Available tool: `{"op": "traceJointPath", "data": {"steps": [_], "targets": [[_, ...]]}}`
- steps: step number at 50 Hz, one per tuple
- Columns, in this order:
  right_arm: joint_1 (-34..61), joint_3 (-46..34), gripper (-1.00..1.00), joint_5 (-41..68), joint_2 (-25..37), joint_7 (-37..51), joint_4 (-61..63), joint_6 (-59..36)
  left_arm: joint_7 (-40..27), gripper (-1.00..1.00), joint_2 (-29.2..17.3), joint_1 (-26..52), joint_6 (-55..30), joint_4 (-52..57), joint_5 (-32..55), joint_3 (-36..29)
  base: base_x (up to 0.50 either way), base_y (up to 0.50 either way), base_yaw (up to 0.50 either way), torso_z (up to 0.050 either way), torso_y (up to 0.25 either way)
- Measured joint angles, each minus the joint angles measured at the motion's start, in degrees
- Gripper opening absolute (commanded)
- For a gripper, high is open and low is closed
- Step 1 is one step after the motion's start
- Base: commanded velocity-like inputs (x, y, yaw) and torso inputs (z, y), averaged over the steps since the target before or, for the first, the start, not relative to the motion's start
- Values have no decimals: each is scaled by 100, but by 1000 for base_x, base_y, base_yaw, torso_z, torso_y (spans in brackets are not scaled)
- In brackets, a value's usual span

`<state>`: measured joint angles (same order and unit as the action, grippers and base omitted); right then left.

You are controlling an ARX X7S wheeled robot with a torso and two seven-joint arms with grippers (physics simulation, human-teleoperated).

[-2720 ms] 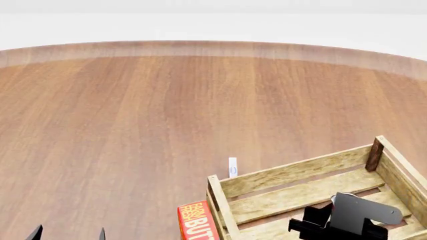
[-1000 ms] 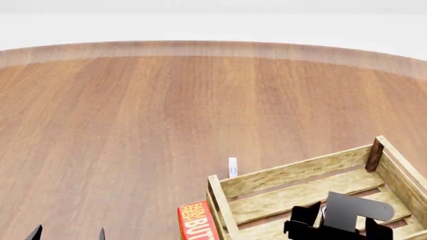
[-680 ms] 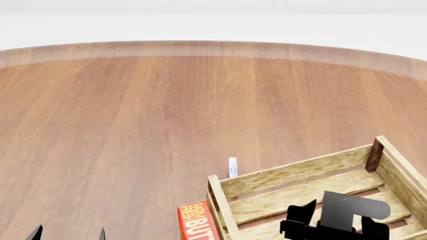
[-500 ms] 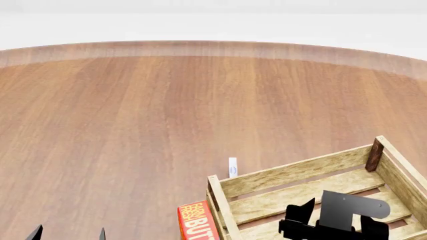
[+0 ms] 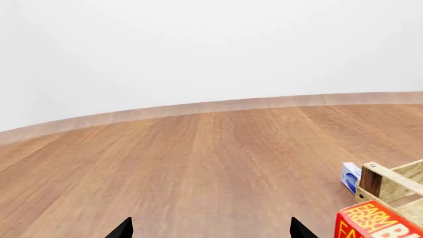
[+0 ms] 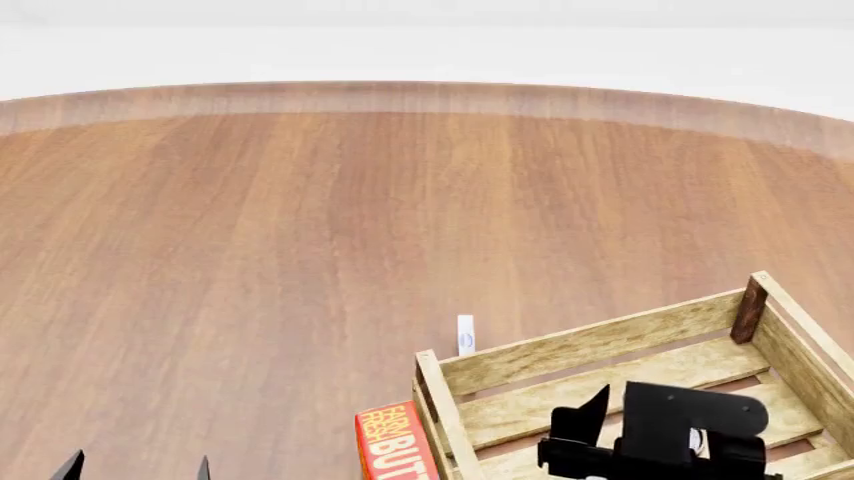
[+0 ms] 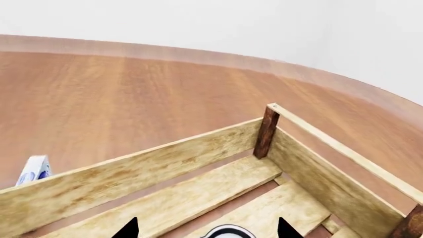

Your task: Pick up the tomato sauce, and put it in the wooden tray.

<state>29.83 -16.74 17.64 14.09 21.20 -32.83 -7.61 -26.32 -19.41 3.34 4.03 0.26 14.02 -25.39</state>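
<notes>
Brown wood-grain surface (image 6: 334, 220): right gripper (image 7: 206, 229), fingers spread, above whitish-topped tomato sauce can (image 7: 228, 232) inside pale slatted wooden tray (image 6: 587, 365); lifting off-line risks toppling it.

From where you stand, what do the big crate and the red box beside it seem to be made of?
The crate looks like pale, rough, unfinished wood: visible grain, separate slats, darker corner posts. The red box looks like printed cardboard with a smooth finish, judging by its flat faces and yellow lettering, though that is a guess. Both stand on a smooth wood-grain table.
</notes>
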Motion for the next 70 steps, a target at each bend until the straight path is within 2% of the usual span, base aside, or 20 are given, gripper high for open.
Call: {"op": "traceJointPath", "data": {"steps": [13, 40, 70], "targets": [[-416, -165, 100, -23, 116, 96, 1023, -224, -5, 100, -4, 20, 19, -34, 9, -15, 0, 0, 0, 0, 0], [-1243, -650, 100, -120, 538, 518, 4064, -1296, -29, 100, -15, 32, 57, -68, 14, -54, 0, 0, 0, 0, 0], [-1758, -866, 100, -198, 936, 905, 6189, -1977, -73, 100, -44, 34, 32, -22, 39, -89, 0, 0, 0, 0, 0]]}}
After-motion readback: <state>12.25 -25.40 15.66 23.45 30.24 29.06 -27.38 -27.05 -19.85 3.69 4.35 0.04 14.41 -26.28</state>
